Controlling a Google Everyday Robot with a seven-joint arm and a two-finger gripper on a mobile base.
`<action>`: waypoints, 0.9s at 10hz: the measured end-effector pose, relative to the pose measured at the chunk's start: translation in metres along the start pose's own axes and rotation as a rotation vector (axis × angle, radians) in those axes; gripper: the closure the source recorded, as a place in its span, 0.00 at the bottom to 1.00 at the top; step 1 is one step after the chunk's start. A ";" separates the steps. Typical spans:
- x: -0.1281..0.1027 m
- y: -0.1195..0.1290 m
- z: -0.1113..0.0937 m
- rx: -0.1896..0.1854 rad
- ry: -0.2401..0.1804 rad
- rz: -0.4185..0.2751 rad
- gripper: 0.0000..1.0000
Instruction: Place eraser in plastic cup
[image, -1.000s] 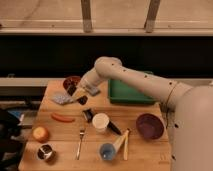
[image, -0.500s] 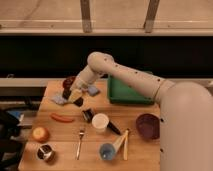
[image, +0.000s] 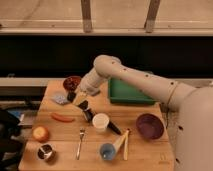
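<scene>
The eraser (image: 114, 128) is a black bar lying slantwise on the wooden table (image: 150, 152), just right of the white cup (image: 100, 121). The plastic cup (image: 106, 151) is small and light blue, upright near the front edge, below the white cup. My gripper (image: 74, 95) is at the back left, well above the table between the dark red bowl (image: 71, 81) and the light blue flat pad (image: 60, 98). It is well away from the eraser and the plastic cup. One short black item lies just right of and below the gripper.
A green tray (image: 127, 92) is at the back right and a purple bowl (image: 149, 125) at the right. A red chili-like item (image: 62, 118), an orange fruit (image: 40, 133), a metal cup (image: 45, 151), a fork (image: 80, 142) and wooden utensils (image: 123, 142) lie in front.
My gripper has moved only slightly, staying near the blue pad and red bowl. The objects on the table have not moved.
</scene>
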 end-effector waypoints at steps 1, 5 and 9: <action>0.008 0.010 -0.010 0.017 -0.003 0.024 0.94; 0.028 0.037 -0.035 0.080 0.000 0.111 0.94; 0.059 0.065 -0.050 0.135 -0.012 0.218 0.94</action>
